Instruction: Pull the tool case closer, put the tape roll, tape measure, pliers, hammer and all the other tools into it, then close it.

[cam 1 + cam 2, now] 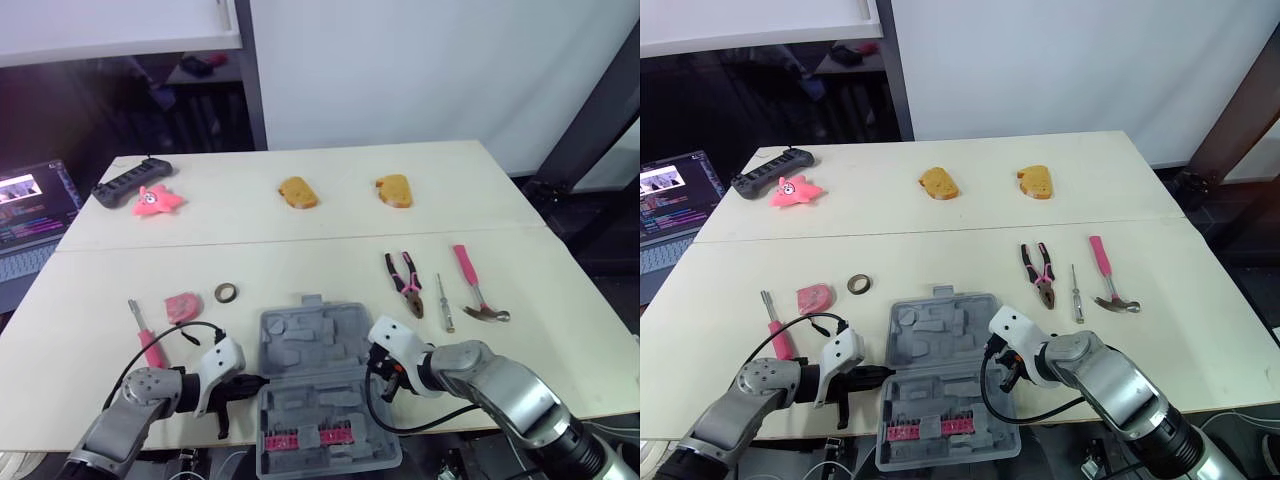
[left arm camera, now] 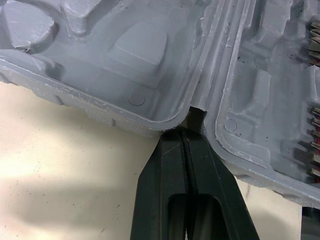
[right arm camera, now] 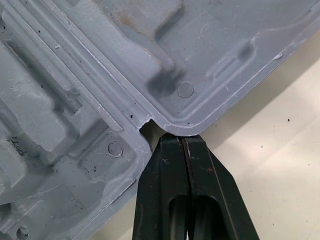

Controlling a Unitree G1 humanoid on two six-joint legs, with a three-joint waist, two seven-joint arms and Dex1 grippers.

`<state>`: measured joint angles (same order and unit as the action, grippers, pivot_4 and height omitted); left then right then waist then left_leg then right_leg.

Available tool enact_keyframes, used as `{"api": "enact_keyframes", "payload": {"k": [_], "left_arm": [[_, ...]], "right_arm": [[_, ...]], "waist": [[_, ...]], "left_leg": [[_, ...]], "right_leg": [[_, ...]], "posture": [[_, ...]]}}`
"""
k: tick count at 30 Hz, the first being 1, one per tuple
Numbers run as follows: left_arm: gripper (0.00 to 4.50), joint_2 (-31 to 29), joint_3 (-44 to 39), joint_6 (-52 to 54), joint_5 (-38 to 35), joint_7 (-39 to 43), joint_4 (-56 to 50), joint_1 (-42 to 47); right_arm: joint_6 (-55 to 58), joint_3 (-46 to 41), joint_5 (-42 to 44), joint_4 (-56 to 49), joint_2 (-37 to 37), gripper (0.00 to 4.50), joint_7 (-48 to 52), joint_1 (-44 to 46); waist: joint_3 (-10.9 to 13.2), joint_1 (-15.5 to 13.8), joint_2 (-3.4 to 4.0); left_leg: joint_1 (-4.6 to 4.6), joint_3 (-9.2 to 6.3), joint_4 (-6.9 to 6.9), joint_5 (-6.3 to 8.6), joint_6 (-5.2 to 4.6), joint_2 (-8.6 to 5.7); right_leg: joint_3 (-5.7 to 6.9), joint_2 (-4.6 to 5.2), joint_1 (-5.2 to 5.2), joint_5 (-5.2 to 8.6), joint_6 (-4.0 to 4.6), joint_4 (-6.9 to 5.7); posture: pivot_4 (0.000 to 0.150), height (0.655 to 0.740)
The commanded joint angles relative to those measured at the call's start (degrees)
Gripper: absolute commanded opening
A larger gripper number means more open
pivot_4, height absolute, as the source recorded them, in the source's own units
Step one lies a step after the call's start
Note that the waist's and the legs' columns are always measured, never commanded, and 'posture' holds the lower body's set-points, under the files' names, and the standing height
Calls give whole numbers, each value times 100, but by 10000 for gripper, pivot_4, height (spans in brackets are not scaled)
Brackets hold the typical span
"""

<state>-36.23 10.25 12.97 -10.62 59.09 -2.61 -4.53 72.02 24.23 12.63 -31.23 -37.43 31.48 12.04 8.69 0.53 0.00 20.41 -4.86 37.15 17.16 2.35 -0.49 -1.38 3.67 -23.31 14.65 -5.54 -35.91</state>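
The grey tool case [image 1: 300,345] lies open near the table's front edge, with a row of pink bits [image 1: 308,438] in its near half. My left gripper [image 1: 258,381] is shut, its tips pressed into the hinge notch on the case's left side [image 2: 186,131]. My right gripper [image 1: 375,365] is shut too, and its tips sit in the hinge notch on the right side [image 3: 182,137]. Left of the case lie the tape roll [image 1: 226,292], a pink tape measure [image 1: 182,305] and a pink screwdriver [image 1: 142,330]. On the right are the pliers [image 1: 405,280], a small screwdriver [image 1: 443,302] and the hammer [image 1: 475,288].
Two bread pieces [image 1: 297,192] [image 1: 393,190], a pink star toy [image 1: 157,200] and a black game controller [image 1: 130,180] lie at the back of the table. A laptop [image 1: 30,215] stands off the left edge. The case's near half overhangs the front edge.
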Motion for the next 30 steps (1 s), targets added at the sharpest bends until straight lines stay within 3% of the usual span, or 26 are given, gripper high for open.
{"api": "enact_keyframes", "payload": {"k": [1, 11, 17, 20, 23, 29, 30], "left_arm": [[0, 64, 199, 29, 173, -92, 218, 3], [0, 21, 135, 98, 143, -125, 178, -23], [0, -322, -346, 55, 23, -92, 333, -83], [0, -627, -657, -84, -143, 24, 389, -240], [0, -1030, -1225, -343, -490, 348, 337, -660], [0, -1692, -2869, -637, -1185, 1010, 659, -1401], [4098, -1812, -3102, -681, -1208, 1105, 833, -1490]], "right_arm": [[-28, -28, 53, -31, -59, 212, -19, -45], [-66, -209, 71, 5, -183, 212, -19, -212], [-851, -862, 119, -99, -762, 212, 249, -657], [-1534, -1505, 228, -149, -1053, 212, 521, -1108], [-2698, -2687, 432, -118, -1305, 212, 1103, -1933], [-4412, -4730, 527, 446, -1580, 212, 2301, -3558], [-4579, -4994, 556, 531, -1571, 0, 2443, -3718]], "waist": [[0, 0, 0], [2, -1, -2], [26, 8, -18], [73, 34, -50], [102, 72, -60], [162, -14, -67], [165, -16, -68]], "left_leg": [[0, 0, 0, 0, 0, 0], [5, -2, -3, 0, 1, 1], [10, -2, -6, 1, 1, 1], [13, -3, -15, 1, 1, 12], [14, 3, -31, 3, -2, 26], [30, 10, -30, 24, -38, 34], [43, 4, -26, 24, -38, 33]], "right_leg": [[0, 0, 0, 0, 0, 2], [3, 2, 1, 1, -1, 12], [4, 4, 5, 0, -3, 34], [9, -6, -3, -1, -1, 34], [11, -20, -17, -5, 5, 35], [13, -28, -25, -8, 31, 45], [20, -25, -27, -7, 34, 50]], "posture": [[1500, 7400], [1500, 7400], [1500, 7400], [1500, 7400], [1500, 7400], [1500, 7400], [1500, 7400]]}}
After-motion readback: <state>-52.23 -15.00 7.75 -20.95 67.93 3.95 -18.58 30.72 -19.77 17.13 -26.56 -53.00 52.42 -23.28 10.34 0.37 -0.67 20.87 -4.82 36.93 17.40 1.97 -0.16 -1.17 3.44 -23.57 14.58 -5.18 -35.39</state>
